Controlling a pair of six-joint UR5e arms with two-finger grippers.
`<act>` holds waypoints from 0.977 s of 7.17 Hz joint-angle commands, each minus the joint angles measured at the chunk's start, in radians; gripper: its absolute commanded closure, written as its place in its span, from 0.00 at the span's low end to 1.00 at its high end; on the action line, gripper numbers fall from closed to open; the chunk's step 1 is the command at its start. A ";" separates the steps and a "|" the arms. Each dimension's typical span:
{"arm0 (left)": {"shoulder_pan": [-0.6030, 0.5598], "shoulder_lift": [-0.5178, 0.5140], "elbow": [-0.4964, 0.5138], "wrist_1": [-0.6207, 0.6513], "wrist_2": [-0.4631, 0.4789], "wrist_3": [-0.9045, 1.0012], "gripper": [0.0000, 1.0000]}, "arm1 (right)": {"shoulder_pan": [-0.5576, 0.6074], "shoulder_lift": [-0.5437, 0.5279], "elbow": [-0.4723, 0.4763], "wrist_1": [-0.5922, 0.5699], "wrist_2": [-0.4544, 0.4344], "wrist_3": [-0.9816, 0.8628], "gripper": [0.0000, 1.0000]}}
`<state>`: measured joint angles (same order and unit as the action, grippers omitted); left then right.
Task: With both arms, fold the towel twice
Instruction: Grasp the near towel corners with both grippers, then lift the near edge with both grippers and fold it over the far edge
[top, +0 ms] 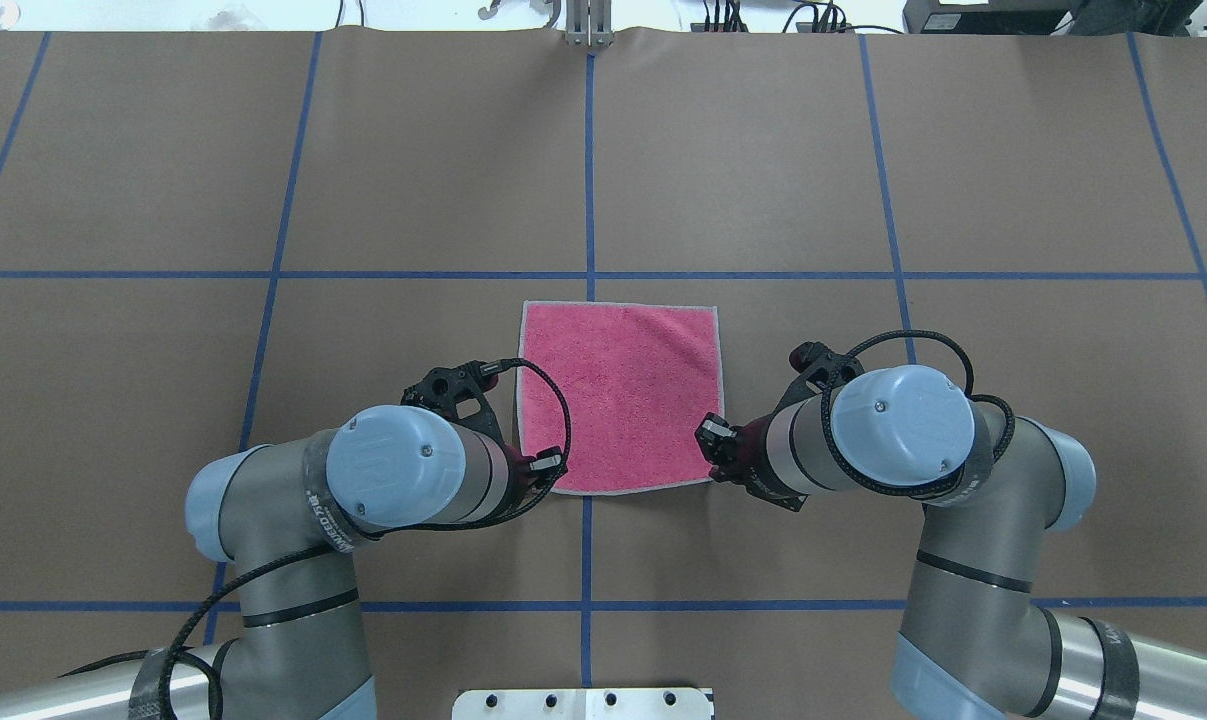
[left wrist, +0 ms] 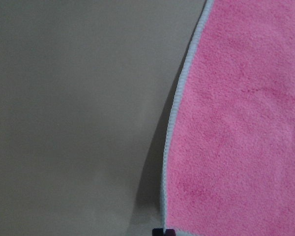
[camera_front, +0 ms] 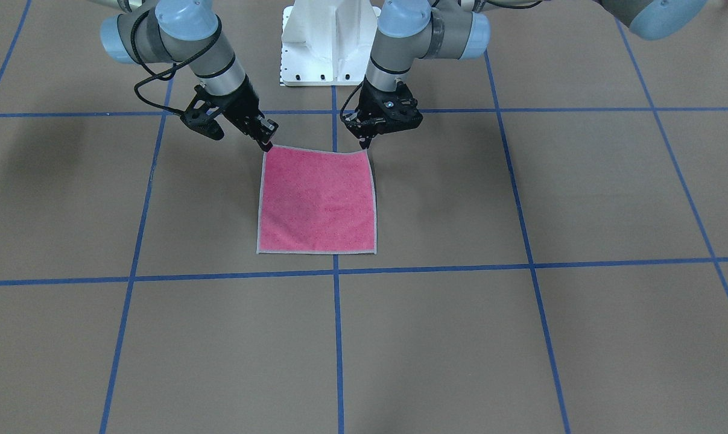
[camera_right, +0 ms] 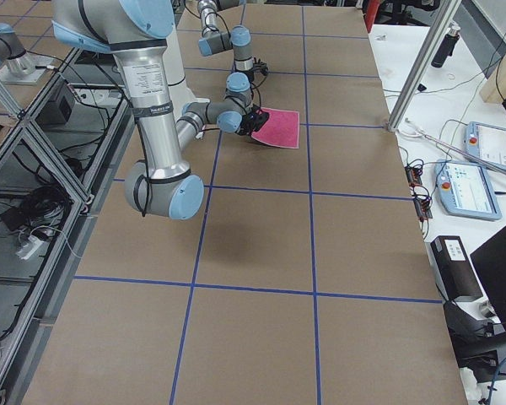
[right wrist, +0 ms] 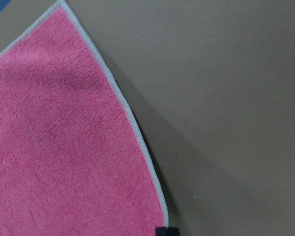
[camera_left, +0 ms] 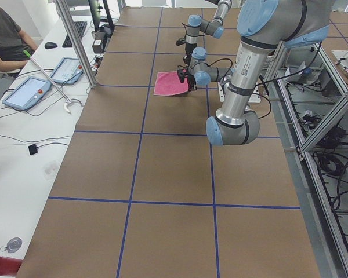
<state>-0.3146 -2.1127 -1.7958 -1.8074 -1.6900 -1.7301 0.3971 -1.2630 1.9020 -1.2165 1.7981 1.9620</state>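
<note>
The towel [camera_front: 318, 199] lies pink side up on the brown table, light grey edge all round. It also shows in the overhead view [top: 618, 395] and both wrist views [left wrist: 236, 147] [right wrist: 64, 147]. My left gripper [camera_front: 364, 143] [top: 551, 467] is shut on the towel's corner nearest the robot on the left side. My right gripper [camera_front: 267, 144] [top: 711, 437] is shut on the other near corner. The near edge is raised a little off the table, with a shadow under it. The far edge lies flat. The dark grey side is hidden.
The white pedestal base [camera_front: 327, 42] stands just behind the towel's near edge. Blue tape lines [camera_front: 336, 271] mark a grid on the table. A side bench with tablets [camera_left: 26, 92], a metal post [camera_left: 75, 40] and a seated operator [camera_left: 6, 35] is beyond the far edge.
</note>
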 commanded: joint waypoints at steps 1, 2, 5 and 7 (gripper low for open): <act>0.003 0.003 -0.040 0.005 0.000 -0.005 1.00 | 0.000 -0.018 0.031 0.000 0.009 0.000 1.00; 0.005 0.005 -0.040 0.005 -0.002 -0.037 1.00 | 0.005 -0.022 0.045 0.000 0.045 0.002 1.00; 0.011 0.006 -0.040 0.005 0.000 -0.037 1.00 | 0.002 -0.030 0.048 0.000 0.046 0.002 1.00; 0.012 -0.006 -0.037 0.005 -0.002 -0.039 1.00 | 0.000 -0.020 0.045 0.000 0.058 0.000 1.00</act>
<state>-0.3031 -2.1116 -1.8355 -1.8024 -1.6914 -1.7674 0.3984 -1.2893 1.9491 -1.2164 1.8471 1.9625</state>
